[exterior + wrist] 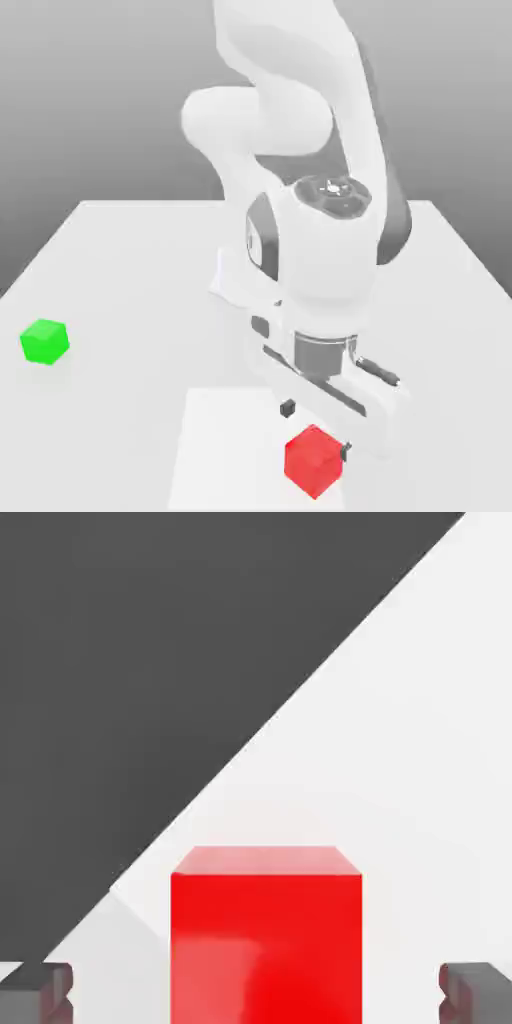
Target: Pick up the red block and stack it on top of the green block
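Exterior view: the gripper [316, 428] is poised low over the red block [315, 461] at the near edge of the surface [130, 260], fingers spread wide, nothing held. The green block [44, 342] sits well apart toward the exterior view's left.

Hand view: the red block [266, 942] is centred between the fingers [38, 990], glossy, faintly mottled. A fingertip landing on the block's corner could nudge or twist it.

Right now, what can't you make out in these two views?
- Red block, hand view: base cut off by the frame edge, so table contact is unreadable.
- Open pincer, exterior view: the block hides one fingertip's lower end.
- Green block, exterior view: far faces hidden.
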`<state>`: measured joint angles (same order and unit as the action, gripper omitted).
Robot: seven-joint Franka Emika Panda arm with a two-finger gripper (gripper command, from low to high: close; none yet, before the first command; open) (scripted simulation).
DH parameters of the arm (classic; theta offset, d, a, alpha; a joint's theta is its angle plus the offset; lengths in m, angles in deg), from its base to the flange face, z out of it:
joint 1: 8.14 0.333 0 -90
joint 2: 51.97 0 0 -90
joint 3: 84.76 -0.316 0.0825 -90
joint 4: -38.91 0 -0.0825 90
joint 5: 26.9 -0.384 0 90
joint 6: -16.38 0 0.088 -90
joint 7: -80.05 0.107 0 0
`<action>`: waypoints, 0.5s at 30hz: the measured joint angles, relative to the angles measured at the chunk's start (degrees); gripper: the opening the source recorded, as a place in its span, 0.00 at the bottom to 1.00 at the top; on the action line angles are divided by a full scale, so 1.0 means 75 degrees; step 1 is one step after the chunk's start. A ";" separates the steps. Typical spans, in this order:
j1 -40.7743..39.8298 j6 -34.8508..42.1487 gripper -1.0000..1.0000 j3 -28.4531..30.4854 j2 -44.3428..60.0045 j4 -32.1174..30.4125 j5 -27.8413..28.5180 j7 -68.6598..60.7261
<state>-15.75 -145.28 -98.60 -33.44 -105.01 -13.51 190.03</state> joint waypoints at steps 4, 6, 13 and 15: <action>0.0205 -0.0276 0.00 0.0254 0.0349 0.0059 0.0243 0.0183; 0.0204 -0.0288 0.00 0.0254 0.0349 0.0059 0.0246 0.0185; -0.0162 0.0346 0.00 -0.0238 -0.0462 -0.0084 -0.0368 -0.0266; -0.0254 0.0703 0.00 -0.0397 -0.0904 -0.0166 -0.0688 -0.0507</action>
<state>-17.66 -140.01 -101.57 -40.23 -106.25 -18.67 186.22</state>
